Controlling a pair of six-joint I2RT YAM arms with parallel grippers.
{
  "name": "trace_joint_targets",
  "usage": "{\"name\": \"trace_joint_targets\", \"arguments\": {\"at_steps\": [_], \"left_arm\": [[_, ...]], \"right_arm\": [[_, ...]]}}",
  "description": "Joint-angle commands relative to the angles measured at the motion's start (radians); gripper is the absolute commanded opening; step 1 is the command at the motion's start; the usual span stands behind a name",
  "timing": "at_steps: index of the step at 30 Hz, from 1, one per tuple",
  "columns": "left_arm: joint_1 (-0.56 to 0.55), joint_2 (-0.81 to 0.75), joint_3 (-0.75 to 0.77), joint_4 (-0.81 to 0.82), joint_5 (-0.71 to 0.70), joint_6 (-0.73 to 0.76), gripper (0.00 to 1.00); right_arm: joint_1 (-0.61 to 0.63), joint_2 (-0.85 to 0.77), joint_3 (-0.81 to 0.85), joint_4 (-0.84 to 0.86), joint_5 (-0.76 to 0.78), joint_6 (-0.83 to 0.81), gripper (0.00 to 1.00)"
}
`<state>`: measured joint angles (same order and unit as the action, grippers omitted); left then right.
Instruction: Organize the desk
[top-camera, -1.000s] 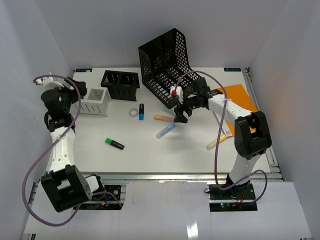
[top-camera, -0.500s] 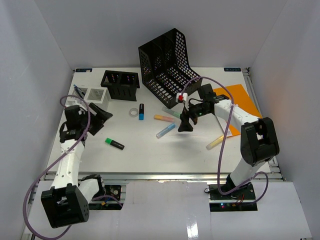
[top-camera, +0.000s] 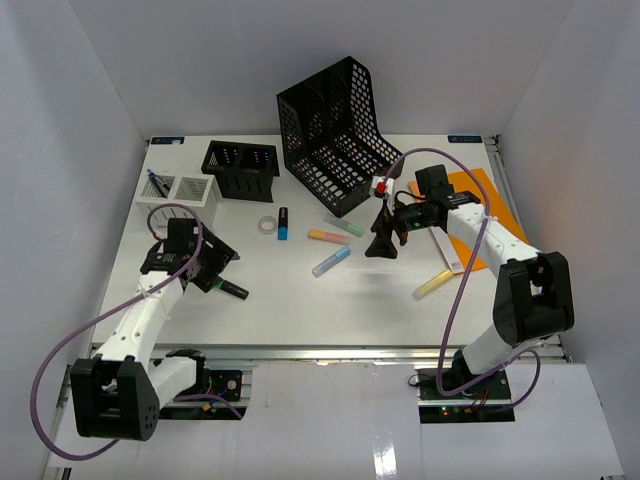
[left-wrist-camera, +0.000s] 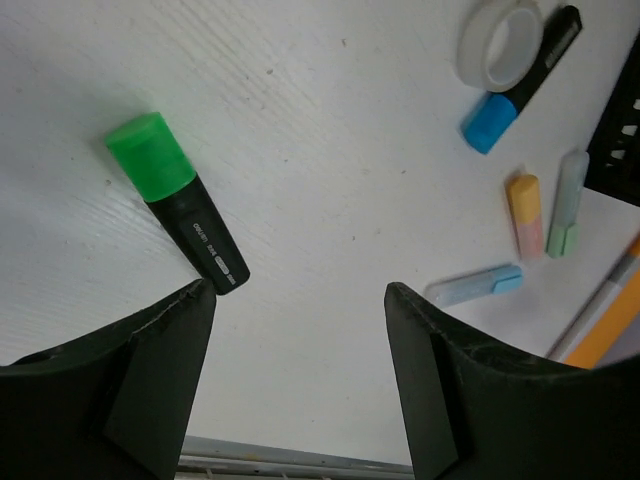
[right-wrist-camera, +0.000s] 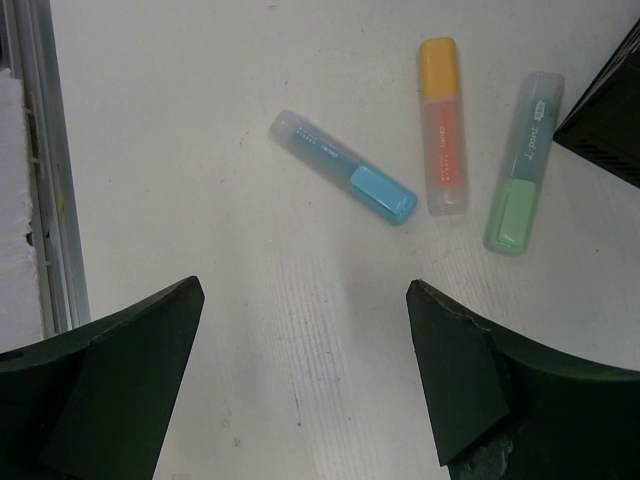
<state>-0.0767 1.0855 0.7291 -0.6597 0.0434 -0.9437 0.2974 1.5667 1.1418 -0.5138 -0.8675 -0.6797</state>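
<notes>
You have the surface (top-camera: 300, 310) filling the floor of the white-walled enclosure, a large flat white rectangle with its long axis running left to right and a metal front rail (top-camera: 330, 350) along the near edge; up close it shows faint grain and small scuffs. Your broadest bare stretch is the near middle, between the two arms. The far edge is crowded by a black mesh file rack (top-camera: 330, 130), a black mesh pen holder (top-camera: 240, 168) and a white mesh tray (top-camera: 185, 188). An orange sheet (top-camera: 478, 195) lies towards the right edge, with a yellow highlighter (top-camera: 432, 284) nearer the rail. Your left fingers (top-camera: 215, 266) are spread apart low over bare white, holding nothing, one of them just beside the black end of a green-capped highlighter (left-wrist-camera: 175, 205). Your right fingers (top-camera: 381, 245) are parted wide and grip nothing, hanging over the middle near a blue highlighter (right-wrist-camera: 343, 180), an orange one (right-wrist-camera: 443, 125) and a green one (right-wrist-camera: 524, 160).
</notes>
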Motion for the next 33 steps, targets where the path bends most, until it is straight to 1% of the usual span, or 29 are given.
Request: {"name": "trace_joint_targets", "arguments": {"at_steps": [1, 2, 3, 5, 8, 11, 16, 22, 27, 31, 33], "left_arm": [[-0.044, 0.12, 0.03, -0.049, -0.109, -0.089, 0.77], [-0.055, 0.155, 0.035, -0.06, -0.127, -0.101, 0.76], [-0.066, 0.172, 0.045, -0.068, -0.14, -0.123, 0.73], [-0.077, 0.21, 0.06, -0.096, -0.185, -0.142, 0.72], [-0.081, 0.242, 0.071, -0.104, -0.214, -0.156, 0.7], [-0.081, 0.269, 0.085, -0.112, -0.254, -0.157, 0.7], [-0.081, 0.362, 0.118, -0.12, -0.31, -0.148, 0.69], [-0.08, 0.458, 0.167, -0.093, -0.331, -0.139, 0.65], [-0.079, 0.49, 0.17, -0.077, -0.332, -0.149, 0.5], [-0.078, 0.466, 0.143, -0.067, -0.338, -0.152, 0.35], [-0.078, 0.443, 0.137, -0.065, -0.344, -0.145, 0.29]], "right_arm": [[0.002, -0.044, -0.017, 0.031, -0.041, 0.013, 0.89], [0.002, -0.045, -0.017, 0.032, -0.041, 0.014, 0.89], [0.002, -0.046, -0.019, 0.032, -0.039, 0.014, 0.89], [0.0, -0.048, -0.021, 0.036, -0.039, 0.014, 0.89], [0.001, -0.05, -0.026, 0.041, -0.039, 0.015, 0.89], [0.0, -0.046, -0.028, 0.045, -0.038, 0.019, 0.89], [0.002, -0.041, -0.032, 0.05, -0.038, 0.02, 0.89], [-0.007, -0.036, -0.037, 0.055, -0.037, 0.023, 0.9], [-0.012, -0.032, -0.039, 0.058, -0.038, 0.025, 0.9], [-0.015, -0.027, -0.042, 0.06, -0.042, 0.028, 0.89], [-0.015, -0.023, -0.042, 0.06, -0.045, 0.028, 0.89]]}}
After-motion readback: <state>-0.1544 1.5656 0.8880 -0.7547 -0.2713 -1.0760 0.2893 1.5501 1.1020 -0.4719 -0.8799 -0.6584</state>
